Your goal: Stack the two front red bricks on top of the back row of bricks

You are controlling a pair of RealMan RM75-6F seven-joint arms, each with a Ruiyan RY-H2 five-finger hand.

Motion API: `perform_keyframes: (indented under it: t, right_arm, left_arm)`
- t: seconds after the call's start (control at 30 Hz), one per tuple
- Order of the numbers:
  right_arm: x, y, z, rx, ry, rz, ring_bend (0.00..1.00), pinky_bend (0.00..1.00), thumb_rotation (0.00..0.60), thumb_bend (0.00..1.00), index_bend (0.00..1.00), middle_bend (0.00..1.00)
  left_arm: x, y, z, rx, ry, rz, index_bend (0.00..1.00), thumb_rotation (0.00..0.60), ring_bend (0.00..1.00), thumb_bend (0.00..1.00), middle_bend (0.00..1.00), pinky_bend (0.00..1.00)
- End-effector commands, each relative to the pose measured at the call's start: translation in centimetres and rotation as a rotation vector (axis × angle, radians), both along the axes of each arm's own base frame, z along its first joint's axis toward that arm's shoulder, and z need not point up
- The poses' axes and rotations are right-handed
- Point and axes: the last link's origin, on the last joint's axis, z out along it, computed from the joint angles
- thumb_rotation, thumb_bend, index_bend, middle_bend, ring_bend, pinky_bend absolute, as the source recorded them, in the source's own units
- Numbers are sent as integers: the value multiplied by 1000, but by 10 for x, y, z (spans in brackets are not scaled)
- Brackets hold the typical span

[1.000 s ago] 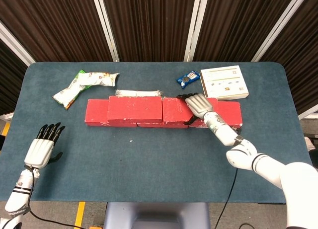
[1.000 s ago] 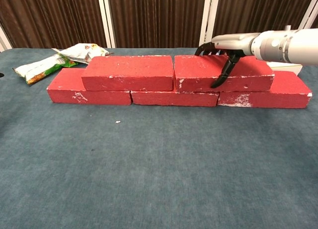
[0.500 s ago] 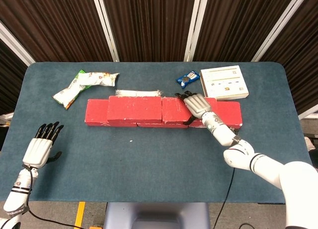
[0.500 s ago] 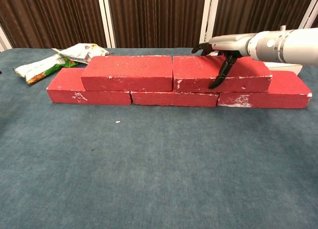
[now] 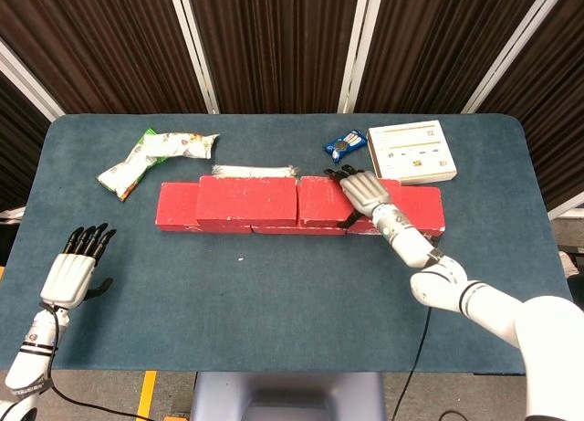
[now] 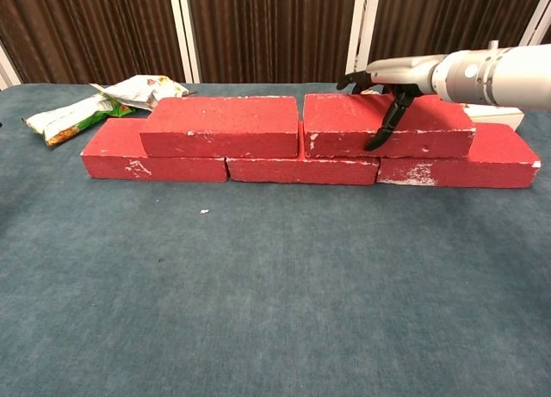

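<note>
- Surface [image 5: 274, 284]: blue-grey cloth-covered top, carrying all items listed below.
- Back row of bricks [image 6: 301, 170]: three red bricks laid end to end on the surface, forming the lower course.
- Left upper brick [image 6: 222, 125]: red, lying flat on the lower course, bridging its left and middle bricks. No hand touches it. Judged placed.
- Right upper brick [image 6: 383, 126]: red, lying flat on the lower course, its left end just beside the left upper brick with a thin gap between them.
- Right hand [image 5: 363, 194]: clamped on the right upper brick, dark fingers over the top and far edge, thumb [image 6: 383, 130] down the near face. Judged to be settling or trimming the brick's position.
- Left hand [image 5: 73, 273]: near the front-left corner of the surface, well apart from the bricks, fingers spread, holding nothing.
- Progress, as judged: both front bricks sit on the back row; what is left is to let go of the right upper brick and draw the hand clear.
- Other items: snack packet [image 5: 153, 156] behind the wall on the left; small blue packet [image 5: 344, 145] and white box [image 5: 412, 152] behind it on the right.
</note>
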Motion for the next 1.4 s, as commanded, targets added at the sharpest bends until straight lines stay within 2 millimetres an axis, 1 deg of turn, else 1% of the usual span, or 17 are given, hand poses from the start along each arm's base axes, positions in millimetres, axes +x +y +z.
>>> perform_keyframes:
  t: [0.03,0.2,0.37,0.53,0.87,1.1,1.2,1.27,1.37,1.4]
  right_arm:
    - [1,-1,-2,5,3,-2,167,453,600,147,22,267]
    - [2,-1,-4,14,2,-6,136,426,600,147,0,238]
    - [1,-1,-3,15,0,-14,59,373,600,147,0,156]
    - [1,-2,-3,23,-11,-34,6,349,600,142,0,110]
    - [1,-2,-2,37,-11,-46,0,234,600,47,0,23]
    - [4,2,2,44,-46,-57,0,177,600,0,0,0]
    - [5,6,12,29,-84,-49,0,164,600,0,0,0]
    - [2,9,25,8,-113,-49,0,159,600,0,0,0]
    - [-8,13,48,-29,-139,-57,0,156,600,0,0,0]
    - [-14,14,58,-47,-143,-63,0,155,600,0,0,0]
  left_arm:
    - [0,0,0,0,1,1,0,600,0,273,0,50]
    - [0,1,0,4,4,2,0,600,0,272,0,50]
    - [-1,1,0,-1,1,6,0,600,0,271,0,50]
    - [-2,1,-1,-6,2,13,0,600,0,271,0,48]
    - [-1,1,-1,-3,4,12,0,600,0,273,0,47]
    - [0,0,0,-1,-1,3,0,600,0,272,0,47]
    - [2,-1,0,0,-2,-4,0,600,0,272,0,47]
    - [2,-2,0,1,-4,-7,0,600,0,273,0,47]
    - [4,-3,0,0,-3,-13,0,600,0,272,0,47]
    - [4,-4,0,-1,-2,-16,0,600,0,273,0,47]
